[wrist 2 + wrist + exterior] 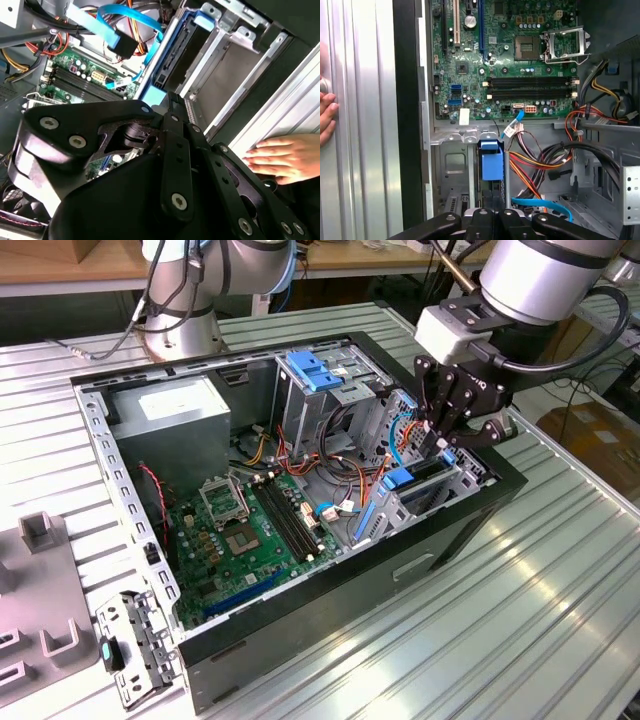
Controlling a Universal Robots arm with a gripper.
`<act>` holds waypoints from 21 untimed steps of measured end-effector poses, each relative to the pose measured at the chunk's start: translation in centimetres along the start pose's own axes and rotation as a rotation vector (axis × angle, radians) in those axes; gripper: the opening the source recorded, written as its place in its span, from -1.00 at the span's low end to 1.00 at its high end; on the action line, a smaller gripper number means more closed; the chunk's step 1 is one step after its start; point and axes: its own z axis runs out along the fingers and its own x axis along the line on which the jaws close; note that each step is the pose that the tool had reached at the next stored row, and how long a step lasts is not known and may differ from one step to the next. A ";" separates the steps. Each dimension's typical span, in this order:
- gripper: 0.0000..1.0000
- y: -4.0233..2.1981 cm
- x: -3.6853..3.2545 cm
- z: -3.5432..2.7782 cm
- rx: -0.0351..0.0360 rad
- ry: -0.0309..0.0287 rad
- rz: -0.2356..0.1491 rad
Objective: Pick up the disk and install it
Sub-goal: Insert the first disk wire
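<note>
exterior, progress: disk (pixel 425 472) sits in the drive cage (pixel 462 478) at the exterior view's right end of the PC case (pixel 330 640), off the counter (pixel 560 620); pickup looks done, full seating unconfirmed
exterior, claw: claw (pixel 440 440) right over the disk's upper edge; closed
second wrist, pose: disk (pixel 172 60) on edge, flat faces vertical, long axis along the cage slot
second wrist, cabling: blue cable plug (pixel 125 47) hangs free, so hookup looks pending
first wrist, heading: blue rail end (pixel 492 167) points at the motherboard (pixel 520 60)
first wrist, note: a hand (pixel 326 117) rests on the counter beside the case
</note>
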 end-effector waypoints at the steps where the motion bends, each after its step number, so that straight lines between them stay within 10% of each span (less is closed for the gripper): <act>1: -0.79 -0.05 0.00 0.00 -0.0001 -0.0001 -0.004; 11: -0.79 -0.31 -0.04 -0.57 -0.0040 -0.0021 -0.089; 21: -0.79 -2.93 -0.40 -0.53 -0.0053 -0.0022 -0.108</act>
